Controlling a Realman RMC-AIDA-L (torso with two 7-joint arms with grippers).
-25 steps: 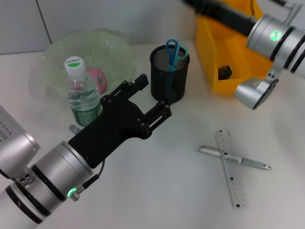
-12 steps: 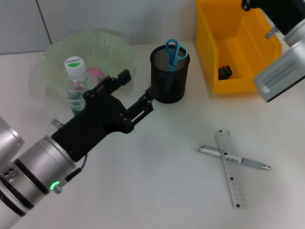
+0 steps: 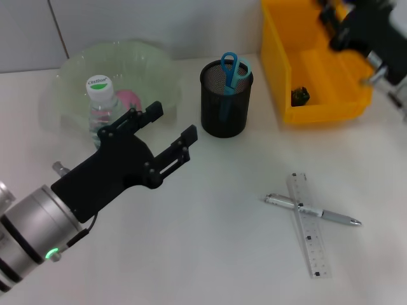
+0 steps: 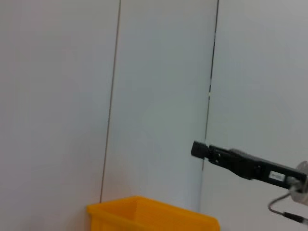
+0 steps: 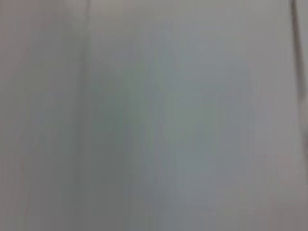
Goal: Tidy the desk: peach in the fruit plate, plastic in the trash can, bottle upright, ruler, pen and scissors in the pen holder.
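My left gripper point(image 3: 170, 124) is open and empty, hovering just in front of the upright water bottle point(image 3: 100, 109) and left of the black mesh pen holder point(image 3: 224, 105). Blue scissors point(image 3: 230, 67) stand in the holder. A pink peach point(image 3: 131, 98) lies in the green fruit plate point(image 3: 149, 63) behind the bottle. A clear ruler point(image 3: 310, 235) and a silver pen point(image 3: 324, 214) lie crossed on the table at the front right. A dark scrap of plastic point(image 3: 300, 95) lies in the yellow bin point(image 3: 318, 70). My right gripper point(image 3: 356, 25) is raised above the bin at the back right.
The white table point(image 3: 216, 241) runs between my left arm and the pen and ruler. The left wrist view shows the wall, the yellow bin's rim point(image 4: 149, 211) and the other arm point(image 4: 245, 163) farther off. The right wrist view shows only blank wall.
My left arm has drawn back toward the front left, away from the pen holder, gripper still open. My right arm has drawn back to the right above the yellow bin.
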